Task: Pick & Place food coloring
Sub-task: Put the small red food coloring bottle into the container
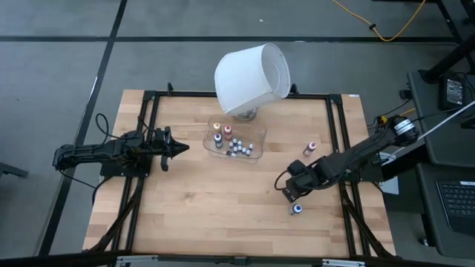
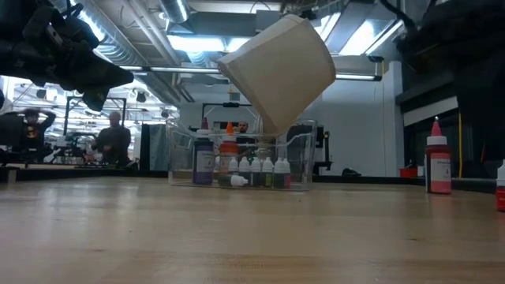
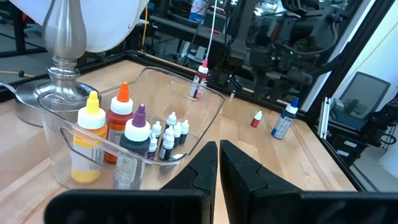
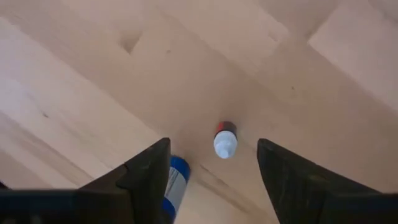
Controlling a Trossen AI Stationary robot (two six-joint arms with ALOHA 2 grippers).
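While the right gripper (image 4: pixel 211 171) is held spread above a tiny red bottle (image 4: pixel 225 139), blue bottle (image 1: pixel 297 209) at its 5 o'clock, most other bottles (image 1: pixel 236 145) kept in the tray (image 1: pixel 256 156), left gripper (image 3: pixel 219 163) closed, empty.

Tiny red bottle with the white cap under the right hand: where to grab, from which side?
Take the tiny red bottle by its body just under the white cap, coming straight down. It stands upright on bare wood, roughly centred between the open fingers of the right hand, so a top-down pinch should fit. The blue-capped bottle sits close beside one finger; keep that finger clear of it.
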